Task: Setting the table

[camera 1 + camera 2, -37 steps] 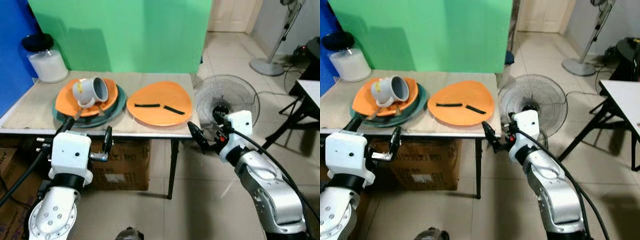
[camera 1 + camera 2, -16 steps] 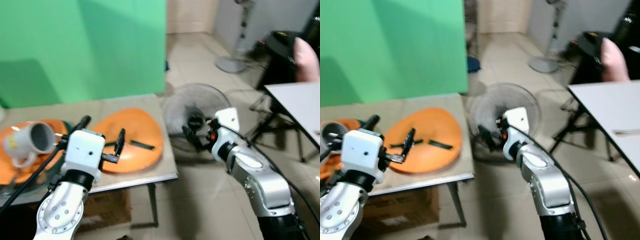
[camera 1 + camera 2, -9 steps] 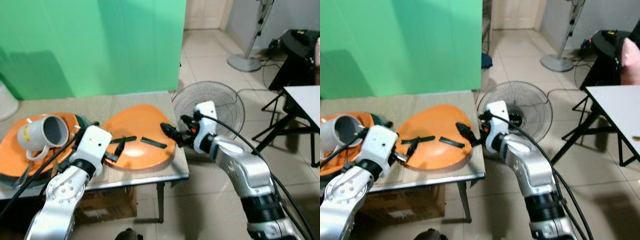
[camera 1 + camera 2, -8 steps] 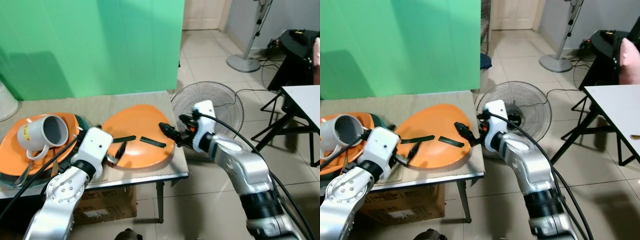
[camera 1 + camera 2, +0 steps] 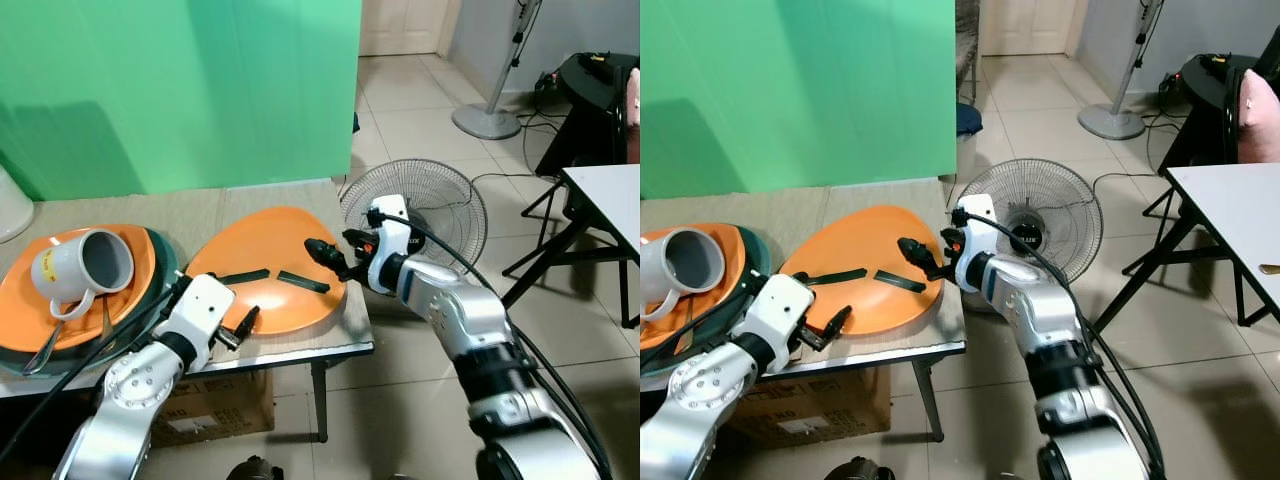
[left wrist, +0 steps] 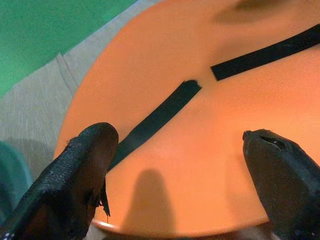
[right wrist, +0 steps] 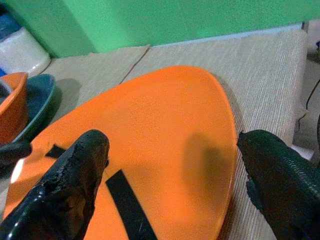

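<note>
Since the orange plate (image 5: 268, 283) lies flat at the table's (image 5: 200, 210) near right corner, its thin rim should be taken from both sides together. The left gripper (image 5: 238, 326) is held spread at the near edge, the right gripper (image 5: 912, 251) spread, apparently just above the far right rim.

My head cameras are looking forward and down from above the table (image 5: 300, 350), the two eyes sharing nearly the same scene, with the orange plate (image 5: 275, 255) near the middle and the floor fan (image 5: 440, 205) beyond the table's edge. My left wrist camera is sitting very close over that plate's near side, while my right wrist camera is facing across it from the fan side toward the green backdrop (image 7: 150, 20); both wrist views are sharing the plate's black strips (image 6: 155, 120).
</note>
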Robot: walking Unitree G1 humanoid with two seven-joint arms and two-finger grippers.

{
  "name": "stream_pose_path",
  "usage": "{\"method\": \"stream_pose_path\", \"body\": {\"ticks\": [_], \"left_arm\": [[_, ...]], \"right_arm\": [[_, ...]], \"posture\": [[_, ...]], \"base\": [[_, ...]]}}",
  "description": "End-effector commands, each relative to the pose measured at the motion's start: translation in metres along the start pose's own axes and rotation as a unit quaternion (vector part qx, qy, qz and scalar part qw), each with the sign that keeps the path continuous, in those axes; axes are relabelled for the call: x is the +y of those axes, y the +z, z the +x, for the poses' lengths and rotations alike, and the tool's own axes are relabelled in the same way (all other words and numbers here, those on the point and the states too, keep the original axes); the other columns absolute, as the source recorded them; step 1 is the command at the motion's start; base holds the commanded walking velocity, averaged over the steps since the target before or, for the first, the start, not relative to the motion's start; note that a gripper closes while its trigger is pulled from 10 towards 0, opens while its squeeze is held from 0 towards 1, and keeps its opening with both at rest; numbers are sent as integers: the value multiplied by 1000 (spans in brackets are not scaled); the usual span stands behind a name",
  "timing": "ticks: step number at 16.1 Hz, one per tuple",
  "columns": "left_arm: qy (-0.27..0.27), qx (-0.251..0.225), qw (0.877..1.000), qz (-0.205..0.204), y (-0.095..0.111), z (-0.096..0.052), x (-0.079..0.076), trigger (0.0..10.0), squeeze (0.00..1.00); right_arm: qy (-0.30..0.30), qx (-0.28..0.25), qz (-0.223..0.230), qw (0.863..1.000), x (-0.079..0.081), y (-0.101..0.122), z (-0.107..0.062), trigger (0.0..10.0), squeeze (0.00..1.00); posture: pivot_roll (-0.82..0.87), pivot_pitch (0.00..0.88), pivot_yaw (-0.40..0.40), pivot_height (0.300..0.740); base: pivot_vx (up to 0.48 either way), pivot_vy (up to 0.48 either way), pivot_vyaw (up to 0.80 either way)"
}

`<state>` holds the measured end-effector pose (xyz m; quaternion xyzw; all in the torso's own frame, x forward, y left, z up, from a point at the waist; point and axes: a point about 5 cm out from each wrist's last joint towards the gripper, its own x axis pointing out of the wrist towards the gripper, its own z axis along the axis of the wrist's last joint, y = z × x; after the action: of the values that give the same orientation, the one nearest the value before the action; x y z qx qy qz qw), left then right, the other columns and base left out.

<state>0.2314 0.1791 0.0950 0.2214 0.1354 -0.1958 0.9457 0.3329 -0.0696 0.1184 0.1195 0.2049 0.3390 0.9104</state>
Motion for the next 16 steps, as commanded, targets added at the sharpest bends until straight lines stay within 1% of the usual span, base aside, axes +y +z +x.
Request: {"method": "stream_pose_path", "body": {"ticks": [1,4,7,9,11,12,13,15,16], "left_arm": [[-16,25,1000,-4,-13,0,-10,10000,0],[-26,35,999,13,-23,-3,-19,10000,0],[-28,31,999,9,-25,-4,-25,10000,0],[-33,29,999,9,-27,-5,-29,10000,0],[-37,22,999,6,-27,-5,-33,10000,0],[-37,21,999,5,-27,-5,-33,10000,0],[-38,18,999,4,-27,-5,-34,10000,0],[-39,16,999,3,-28,-5,-36,10000,0],[-40,15,999,4,-28,-5,-37,10000,0]], "right_arm": [[1,-11,0,1000,0,7,3,10000,0],[7,-10,1,1000,1,11,12,10000,0],[11,-5,-1,1000,1,11,16,10000,0],[11,-5,7,1000,-2,13,18,10000,0],[25,2,33,999,-3,11,18,10000,0],[27,6,38,999,-4,10,18,10000,0],[39,18,64,997,-5,5,19,10000,0],[49,34,73,996,-5,0,19,10000,0],[51,42,69,995,-5,-3,19,10000,0]], "posture": [[11,64,23,740],[11,65,18,740],[11,66,14,740],[10,68,12,740],[6,69,12,740],[6,69,12,740],[5,69,12,740],[3,71,11,740],[3,71,11,740]], "base": [[0,0,0],[0,0,0],[0,0,0],[0,0,0],[0,0,0],[0,0,0],[0,0,0],[0,0,0],[0,0,0]]}}
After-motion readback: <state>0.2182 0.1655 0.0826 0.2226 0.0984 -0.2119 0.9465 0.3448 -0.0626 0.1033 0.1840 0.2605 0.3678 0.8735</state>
